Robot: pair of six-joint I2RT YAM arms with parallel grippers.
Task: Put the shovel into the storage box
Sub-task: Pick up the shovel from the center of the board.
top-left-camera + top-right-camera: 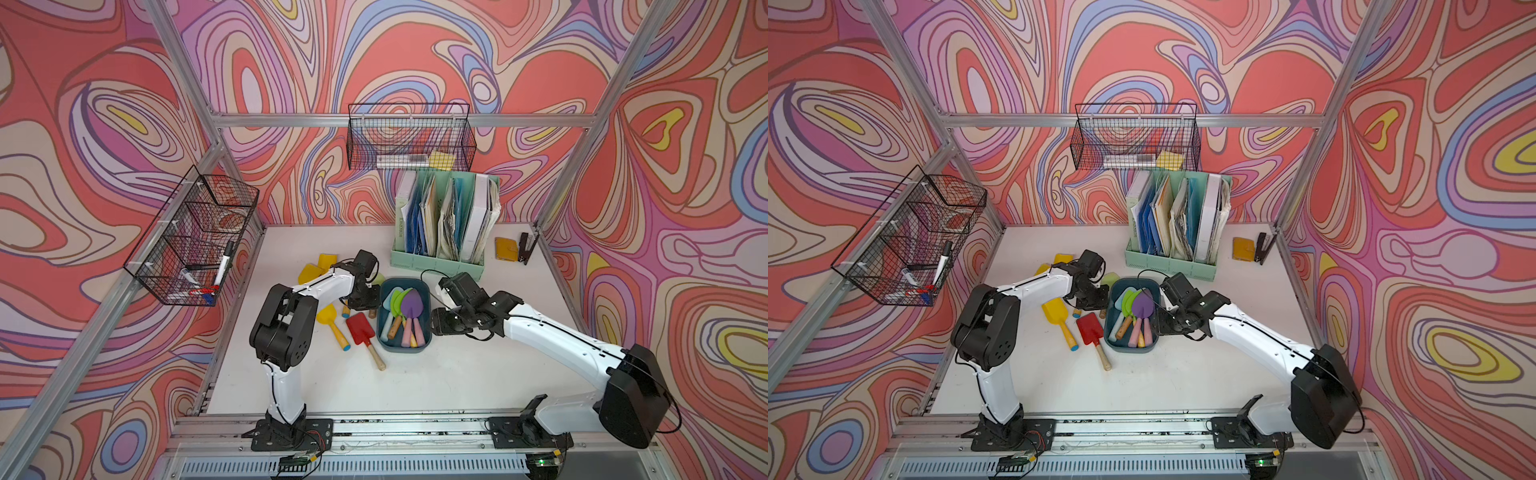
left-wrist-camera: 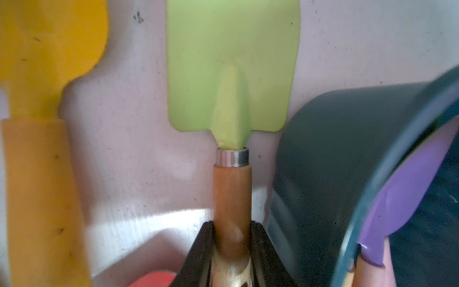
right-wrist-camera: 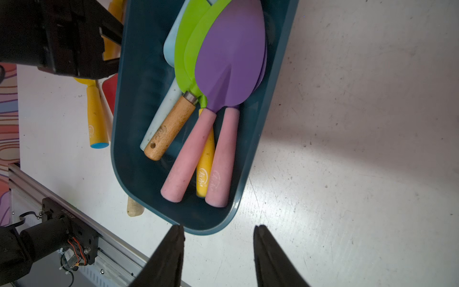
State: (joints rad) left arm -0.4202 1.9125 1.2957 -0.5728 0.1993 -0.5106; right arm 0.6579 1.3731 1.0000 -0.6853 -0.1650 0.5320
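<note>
A pale green shovel [image 2: 231, 62] with a wooden handle lies flat on the white table, just left of the storage box [image 2: 335, 149]. My left gripper [image 2: 232, 226] is shut on that handle, with a finger pressed to each side. In both top views only part of its blade and the end of its handle show past the left gripper [image 1: 365, 305] [image 1: 1090, 305]. The dark teal storage box [image 1: 405, 350] [image 1: 1129, 350] [image 3: 139, 99] holds several shovels, with a purple one [image 3: 233, 54] on top. My right gripper [image 3: 219, 226] [image 1: 440, 324] stands open, holding nothing, at the box's right side.
A red shovel [image 1: 361, 328] and a yellow shovel [image 1: 328, 316] lie left of the box, and more yellow ones [image 1: 316, 270] lie behind my left arm. A mint-green file organiser [image 1: 440, 257] stands behind the box. A stapler [image 1: 525, 247] lies at the back right. Black wire baskets [image 1: 191, 241] hang on the walls.
</note>
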